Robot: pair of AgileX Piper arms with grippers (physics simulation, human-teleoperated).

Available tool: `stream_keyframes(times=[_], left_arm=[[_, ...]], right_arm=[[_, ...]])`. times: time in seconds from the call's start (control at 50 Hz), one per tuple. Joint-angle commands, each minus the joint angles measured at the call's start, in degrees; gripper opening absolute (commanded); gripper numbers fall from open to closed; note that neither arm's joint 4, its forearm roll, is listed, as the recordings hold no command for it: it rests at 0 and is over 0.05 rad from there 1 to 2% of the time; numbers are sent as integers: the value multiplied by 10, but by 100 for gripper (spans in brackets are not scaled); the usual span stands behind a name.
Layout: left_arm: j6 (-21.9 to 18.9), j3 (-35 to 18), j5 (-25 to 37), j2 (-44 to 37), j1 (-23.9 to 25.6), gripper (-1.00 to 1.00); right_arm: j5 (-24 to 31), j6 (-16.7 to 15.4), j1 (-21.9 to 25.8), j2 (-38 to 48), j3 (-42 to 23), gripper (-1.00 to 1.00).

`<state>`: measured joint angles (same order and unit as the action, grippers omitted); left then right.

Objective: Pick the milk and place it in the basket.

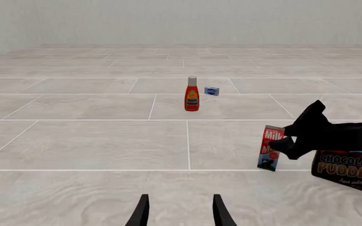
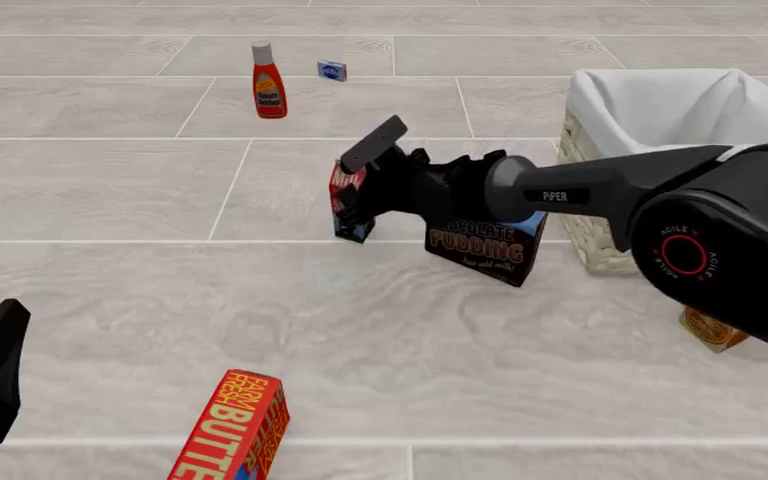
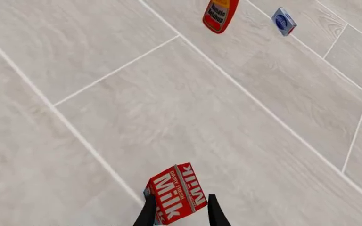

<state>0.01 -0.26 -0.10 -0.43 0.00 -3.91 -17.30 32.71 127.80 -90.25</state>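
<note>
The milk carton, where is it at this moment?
In the front view, the milk sits mid-table between the right gripper's fingers, just left of the chocolate pudding box and well left of the basket.

the floor (image 2: pixel 117 190) is of large pale grey-beige tiles with a soft wood-like grain and thin white joints. far behind stands a plain pale wall (image 1: pixel 181 21). the light is even and soft, with faint shadows.

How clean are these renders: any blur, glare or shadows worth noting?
Front view: sharp, flat light, faint shadow under the milk. Right wrist view: crisp lettering between the right pincer fingers. Left wrist view: no glare, evenly lit.
</note>
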Motion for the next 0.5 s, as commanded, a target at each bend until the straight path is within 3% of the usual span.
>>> stream_keyframes(times=[0.02, 0.5], left_arm=[[0, 0, 0, 0, 0, 100], [0, 0, 0, 0, 0, 100]], right_arm=[[-2, 11, 2, -2, 9, -100], [0, -6, 3, -93, 57, -100]])
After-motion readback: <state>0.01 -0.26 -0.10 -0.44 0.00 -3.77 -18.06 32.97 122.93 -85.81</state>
